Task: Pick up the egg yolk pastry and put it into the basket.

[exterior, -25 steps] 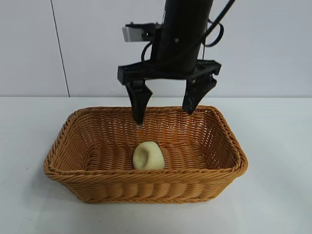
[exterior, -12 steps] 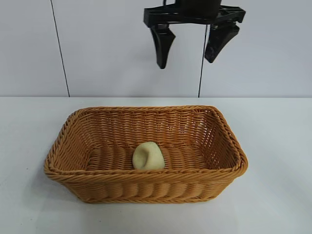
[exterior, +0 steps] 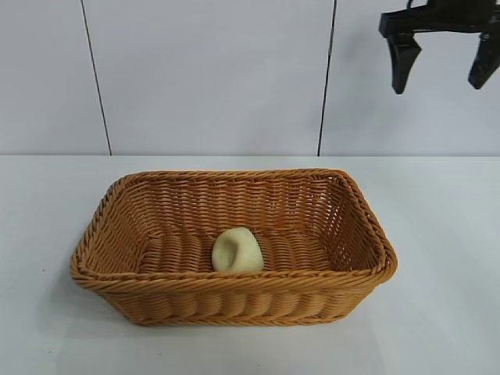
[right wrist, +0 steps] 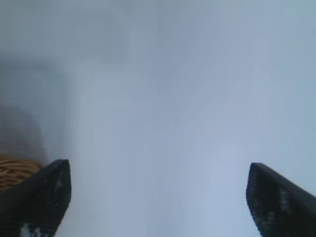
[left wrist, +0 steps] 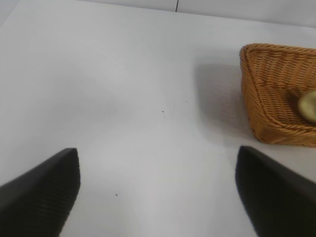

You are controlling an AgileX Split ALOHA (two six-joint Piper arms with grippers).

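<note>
The egg yolk pastry (exterior: 237,251) lies on the floor of the basket (exterior: 233,287), near the front wall and a little left of the middle, in the lower centre of the exterior view on the white tabletop (exterior: 445,234). The right gripper (exterior: 442,72) hangs at the upper right corner of that view, well apart from the basket, its jaws spread wide and empty. The left gripper (left wrist: 157,190) shows only in its own wrist view, jaws spread wide over bare tabletop, with the basket's corner at that frame's right edge.
</note>
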